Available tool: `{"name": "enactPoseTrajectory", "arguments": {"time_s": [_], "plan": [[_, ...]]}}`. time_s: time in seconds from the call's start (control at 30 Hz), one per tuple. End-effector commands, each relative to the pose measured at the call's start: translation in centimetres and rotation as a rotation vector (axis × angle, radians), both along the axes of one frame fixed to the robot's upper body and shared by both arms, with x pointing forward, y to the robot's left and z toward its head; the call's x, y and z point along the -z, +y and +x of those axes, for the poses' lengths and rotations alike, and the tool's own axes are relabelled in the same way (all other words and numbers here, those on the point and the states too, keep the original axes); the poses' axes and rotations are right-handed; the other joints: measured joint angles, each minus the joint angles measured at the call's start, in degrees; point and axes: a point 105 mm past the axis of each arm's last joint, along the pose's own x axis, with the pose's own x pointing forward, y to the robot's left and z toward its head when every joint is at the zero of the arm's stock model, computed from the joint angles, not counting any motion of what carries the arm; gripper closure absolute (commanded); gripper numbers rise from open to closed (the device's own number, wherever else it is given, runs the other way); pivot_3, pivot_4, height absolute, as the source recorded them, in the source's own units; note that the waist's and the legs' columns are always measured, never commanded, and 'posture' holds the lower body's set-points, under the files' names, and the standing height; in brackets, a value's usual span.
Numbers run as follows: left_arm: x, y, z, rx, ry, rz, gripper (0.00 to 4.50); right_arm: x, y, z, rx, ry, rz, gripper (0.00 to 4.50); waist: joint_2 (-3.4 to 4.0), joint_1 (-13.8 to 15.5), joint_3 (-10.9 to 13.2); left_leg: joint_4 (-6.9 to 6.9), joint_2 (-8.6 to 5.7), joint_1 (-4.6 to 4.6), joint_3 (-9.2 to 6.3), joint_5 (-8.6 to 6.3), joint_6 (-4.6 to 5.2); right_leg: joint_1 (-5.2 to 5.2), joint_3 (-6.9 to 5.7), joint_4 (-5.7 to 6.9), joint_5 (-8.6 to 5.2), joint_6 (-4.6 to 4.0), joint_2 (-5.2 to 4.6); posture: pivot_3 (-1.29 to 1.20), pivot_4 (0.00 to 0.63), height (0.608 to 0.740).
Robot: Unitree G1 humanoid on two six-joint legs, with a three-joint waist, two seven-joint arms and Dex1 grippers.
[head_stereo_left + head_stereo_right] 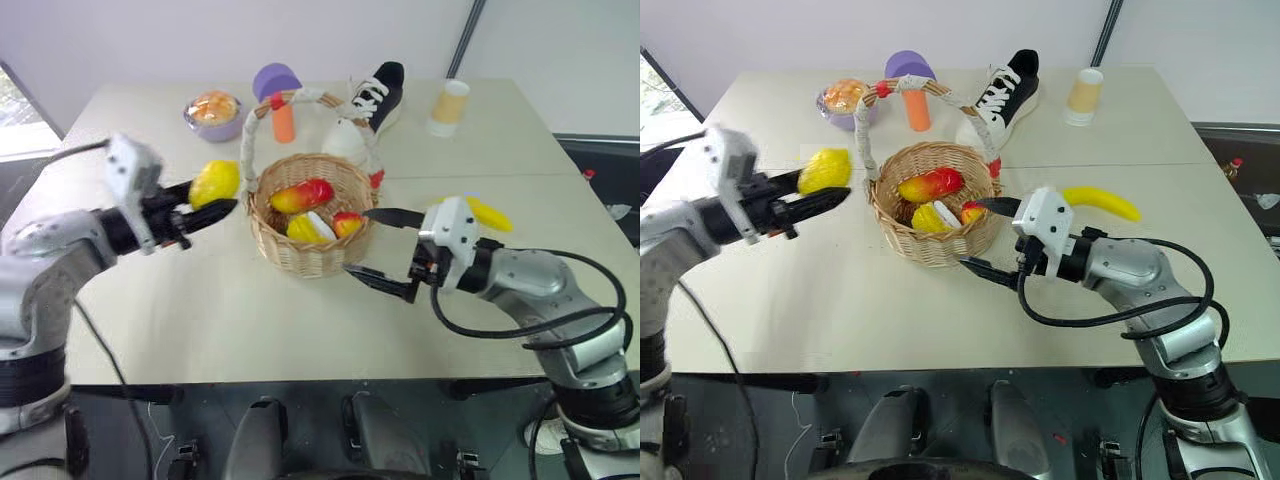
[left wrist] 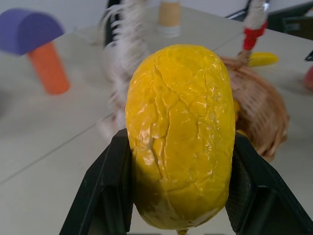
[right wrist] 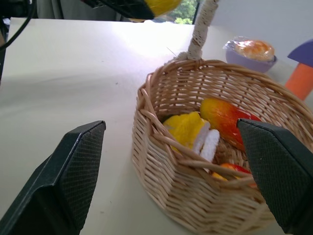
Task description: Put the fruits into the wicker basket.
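Observation:
My left gripper is shut on the yellow lemon, held in the air just left of the wicker basket. In the left wrist view the lemon sits squeezed between the two black fingers. Inside the basket lie a red-yellow mango, a yellow and white piece and a small red piece. My right gripper stands open at the basket's right side, its jaws wide apart, holding nothing. A yellow banana lies on the table behind the right hand.
At the back of the table stand a purple-capped orange mushroom toy, a purple bowl with an orange bun, a black and white shoe and a paper cup. The basket's tall handle arches near the lemon.

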Motion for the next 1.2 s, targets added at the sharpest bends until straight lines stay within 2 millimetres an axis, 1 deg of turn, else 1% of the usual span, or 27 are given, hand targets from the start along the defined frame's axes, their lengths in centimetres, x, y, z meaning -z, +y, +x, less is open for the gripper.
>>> {"name": "enactPoseTrajectory", "arguments": {"time_s": [0.03,0.1,0.13,0.17,0.23,0.3,0.33,0.4,0.47,0.5,0.57,0.63,0.73,0.83,1.0,1.03,1.07,1.1,1.2], "plan": [[0.9,-3.6,1.6,0.014,-0.002,0.052,2.3,-0.5,-1.5,0.7,0.068,-0.041,-0.021,0.0,0.0,-0.21,0.0,-0.01,-0.01,0.0,0.0,0.0,0.0,0.0,0.01,-0.01,0.0,0.0,0.03,0.0,0.15,0.74],[0.7,-4.6,2.9,-0.017,0.012,0.017,2.3,-0.2,-2.5,1.4,0.123,-0.036,-0.04,0.0,-0.04,-0.52,0.02,0.0,0.01,0.0,-0.01,0.0,0.0,-0.02,0.02,0.0,0.0,0.0,0.09,0.0,0.15,0.74],[0.7,-5.0,3.4,-0.018,0.018,0.003,2.3,0.0,-3.3,1.8,0.164,-0.036,-0.063,0.0,-0.03,-0.61,0.02,0.0,0.05,-0.01,0.01,0.0,0.01,-0.07,0.06,0.0,0.01,0.0,0.15,0.0,0.15,0.74],[0.7,-5.4,3.6,-0.009,0.023,0.002,1.99,0.3,-4.1,2.2,0.203,-0.037,-0.086,0.0,-0.03,-0.68,0.02,-0.02,0.05,0.0,0.01,0.0,0.02,-0.09,0.08,0.03,0.0,0.0,0.17,0.0,0.15,0.74],[0.8,-6.4,3.7,0.029,0.019,0.011,1.31,1.1,-6.2,3.5,0.314,-0.057,-0.174,0.0,-0.03,-0.72,0.02,-0.03,0.09,0.0,0.0,-0.01,0.02,-0.13,0.08,0.04,0.0,-0.01,0.23,0.0,0.15,0.74],[0.7,-7.1,3.5,0.073,-0.007,0.027,0.29,1.4,-8.0,4.8,0.41,-0.082,-0.239,0.0,-0.03,-0.68,0.02,-0.05,0.08,0.01,0.01,-0.01,0.03,-0.13,0.08,0.04,0.0,-0.02,0.23,0.0,0.15,0.74],[0.6,-7.3,3.2,0.094,-0.017,0.031,0.03,1.5,-8.6,5.4,0.445,-0.086,-0.26,0.0,-0.03,-0.66,0.02,-0.04,0.09,0.02,0.02,-0.01,0.03,-0.13,0.09,0.04,0.0,-0.02,0.22,0.0,0.15,0.74],[0.5,-7.5,2.7,0.132,-0.04,0.04,0.03,1.8,-10.2,6.6,0.512,-0.107,-0.339,0.0,-0.02,-0.56,0.02,-0.04,0.08,0.01,0.05,0.0,0.02,-0.13,0.11,0.04,0.0,-0.01,0.21,0.0,0.15,0.74],[0.5,-7.6,1.9,0.191,-0.078,0.063,0.03,2.1,-12.2,8.4,0.59,-0.123,-0.424,0.0,-0.02,-0.82,0.02,-0.04,0.08,0.02,0.08,0.0,0.02,-0.14,0.12,0.04,0.0,-0.02,0.21,0.0,0.15,0.74],[0.5,-7.6,1.5,0.213,-0.09,0.075,0.03,2.2,-12.8,8.9,0.609,-0.125,-0.448,0.0,0.0,-0.83,0.03,-0.04,0.08,0.03,0.11,0.0,0.02,-0.15,0.15,0.04,0.01,-0.02,0.22,0.0,0.15,0.74],[0.7,-8.1,0.0,0.299,-0.109,0.088,0.03,2.7,-14.5,10.5,0.649,-0.145,-0.554,0.0,0.01,-0.96,0.03,-0.05,0.08,0.03,0.12,0.0,0.02,-0.15,0.15,0.04,0.0,-0.02,0.21,0.0,0.15,0.74],[1.1,-8.4,-1.1,0.355,-0.103,0.093,0.03,3.0,-15.5,11.8,0.672,-0.15,-0.599,0.0,0.01,-1.01,0.03,-0.06,0.08,0.02,0.14,0.0,0.02,-0.16,0.16,0.03,0.0,-0.02,0.18,0.0,0.15,0.74],[2.0,-8.4,-1.6,0.36,-0.091,0.103,0.03,3.7,-16.6,13.5,0.697,-0.142,-0.654,0.0,0.01,-1.42,0.03,-0.05,0.07,0.0,0.17,0.0,0.02,-0.16,0.18,0.02,0.0,-0.02,0.15,0.0,0.15,0.74],[2.4,-8.2,-1.8,0.332,-0.075,0.094,0.03,4.4,-17.4,14.8,0.728,-0.108,-0.656,0.0,0.01,-1.7,0.04,-0.03,0.07,0.0,0.16,0.0,0.02,-0.16,0.18,0.03,0.01,-0.02,0.15,0.0,0.15,0.74],[2.9,-8.1,-2.1,0.31,-0.064,0.094,0.03,5.3,-17.9,15.7,0.743,-0.067,-0.661,0.0,0.01,-1.89,0.03,-0.04,0.07,0.02,0.16,0.0,0.02,-0.16,0.2,0.04,0.02,-0.02,0.14,0.0,0.15,0.74],[3.0,-8.0,-2.1,0.303,-0.062,0.093,0.0,5.4,-18.0,15.8,0.743,-0.063,-0.659,0.53,0.01,-1.88,0.03,-0.04,0.07,0.02,0.16,0.0,0.02,-0.16,0.2,0.04,0.02,-0.02,0.13,0.0,0.15,0.74],[3.0,-8.0,-2.0,0.299,-0.062,0.093,0.0,5.5,-18.0,15.8,0.742,-0.062,-0.658,0.86,0.01,-1.87,0.03,-0.04,0.07,0.03,0.16,0.0,0.02,-0.15,0.2,0.04,0.02,-0.02,0.13,0.0,0.15,0.74],[3.0,-7.9,-2.0,0.293,-0.061,0.091,0.0,5.5,-18.0,15.9,0.741,-0.062,-0.656,1.34,0.01,-1.86,0.03,-0.04,0.07,0.03,0.16,0.0,0.02,-0.15,0.2,0.04,0.02,-0.02,0.13,0.0,0.15,0.74],[3.1,-7.7,-1.9,0.281,-0.058,0.086,0.0,5.3,-17.7,16.0,0.733,-0.079,-0.643,2.92,0.01,-1.83,0.03,-0.03,0.06,0.02,0.16,0.0,0.02,-0.15,0.2,0.04,0.02,-0.02,0.1,0.0,0.15,0.74]]}}
